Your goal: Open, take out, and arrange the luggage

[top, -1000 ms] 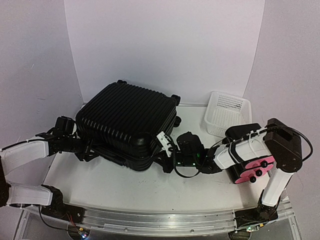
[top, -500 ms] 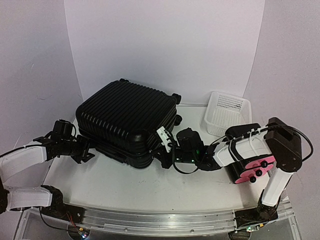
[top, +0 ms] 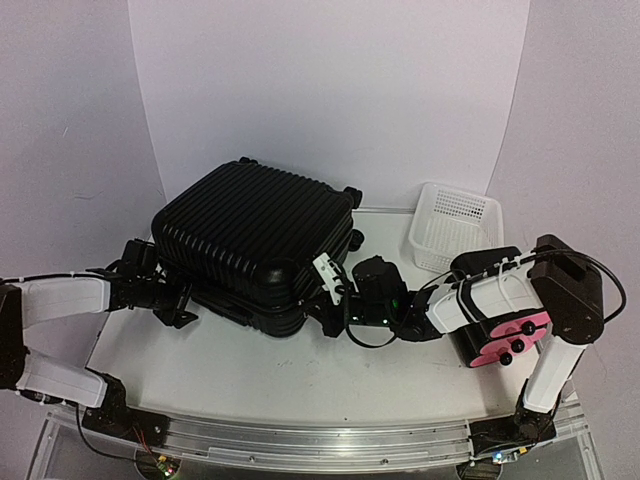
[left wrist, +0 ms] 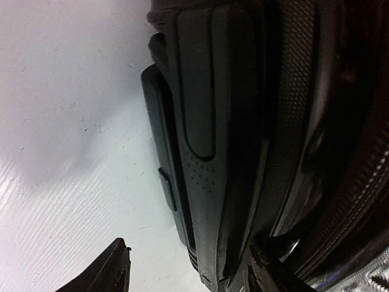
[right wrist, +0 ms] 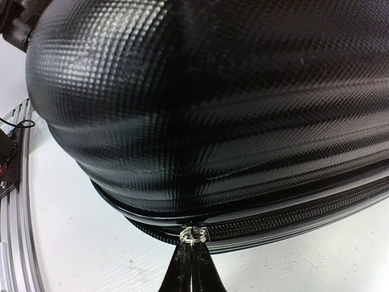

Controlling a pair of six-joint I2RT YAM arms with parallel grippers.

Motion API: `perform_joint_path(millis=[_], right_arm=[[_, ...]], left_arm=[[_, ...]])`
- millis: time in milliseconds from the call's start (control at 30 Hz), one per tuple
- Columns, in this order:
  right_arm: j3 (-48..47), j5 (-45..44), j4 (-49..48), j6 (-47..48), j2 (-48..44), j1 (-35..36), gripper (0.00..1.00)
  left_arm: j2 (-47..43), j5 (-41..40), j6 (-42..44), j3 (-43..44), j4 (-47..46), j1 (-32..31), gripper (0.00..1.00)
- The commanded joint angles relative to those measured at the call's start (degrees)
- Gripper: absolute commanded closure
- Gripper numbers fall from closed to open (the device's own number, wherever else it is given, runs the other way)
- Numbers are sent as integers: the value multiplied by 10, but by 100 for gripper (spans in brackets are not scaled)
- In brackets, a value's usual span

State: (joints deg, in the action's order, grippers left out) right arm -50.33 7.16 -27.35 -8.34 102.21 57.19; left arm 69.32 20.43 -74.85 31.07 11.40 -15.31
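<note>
Within pale lilac walls (top: 330, 90), on the scuffed white tabletop (top: 300, 380), the large black ribbed hard-shell suitcase (top: 250, 235) lies left of centre, with a white mesh plastic basket (top: 455, 225) at back right. The left gripper (top: 176, 298) has its jaws apart, straddling the suitcase's side handle (left wrist: 200, 121). The right gripper (right wrist: 191, 252) pinches the small silver zipper pull (right wrist: 192, 234).

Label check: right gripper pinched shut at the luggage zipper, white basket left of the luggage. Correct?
No: the top view shows the white basket right of the luggage. The right gripper is pinched shut at the zipper.
</note>
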Motion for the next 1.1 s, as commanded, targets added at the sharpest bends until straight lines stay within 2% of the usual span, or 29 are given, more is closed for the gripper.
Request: perform_joint_path(millis=[0, 133, 267, 400, 567, 633, 733, 900, 1067], right_arm=[[-37, 13, -89, -2, -8, 6, 100], [-38, 15, -89, -3, -6, 7, 100], [-34, 0, -88, -1, -5, 6, 100], [-21, -66, -64, -10, -9, 6, 100], [-1, -158, -36, 29, -10, 3, 100], [3, -146, -36, 40, -13, -13, 100], [4, -67, -34, 35, -19, -62, 100], [-15, -6, -4, 65, -23, -142, 100], [-53, 89, -3, 107, 10, -227, 100]], left_arm=[[29, 15, 26, 46, -66, -1, 35], [53, 2, 34, 43, -75, -6, 34], [87, -20, 22, 33, -74, -5, 43], [129, -45, 4, 18, -74, -5, 49], [158, -77, 7, 11, -72, -4, 51], [158, -90, 7, 6, -71, -3, 51], [159, -104, 16, 3, -69, 2, 51], [164, -108, 22, 4, -67, 13, 54], [157, -118, 32, -2, -61, 18, 55]])
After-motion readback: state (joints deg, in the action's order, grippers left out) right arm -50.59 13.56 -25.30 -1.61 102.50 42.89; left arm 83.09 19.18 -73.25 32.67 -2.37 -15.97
